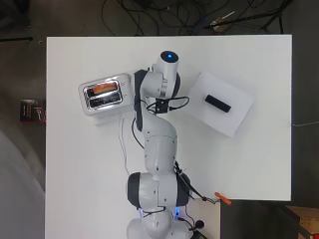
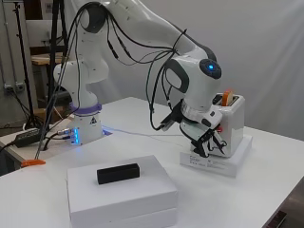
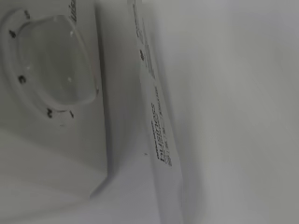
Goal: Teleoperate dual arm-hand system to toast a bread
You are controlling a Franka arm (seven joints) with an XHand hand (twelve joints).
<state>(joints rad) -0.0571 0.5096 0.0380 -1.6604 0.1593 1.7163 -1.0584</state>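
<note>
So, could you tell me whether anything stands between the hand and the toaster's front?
Nothing visible does. In the side view the hand hangs right at the toaster front, with the bread already in a slot.

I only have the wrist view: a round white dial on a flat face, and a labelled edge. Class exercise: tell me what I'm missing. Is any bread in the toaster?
Observer: Yes. An orange-brown slice stands in one slot of the toaster; the other slot looks empty.
Operator: Where is the hand?
Observer: The hand is at the toaster's end face, low down, fingers curled; the side view doesn't show whether they touch it.
Operator: What does the toaster stand on?
Observer: A flat white box on the table.
</note>
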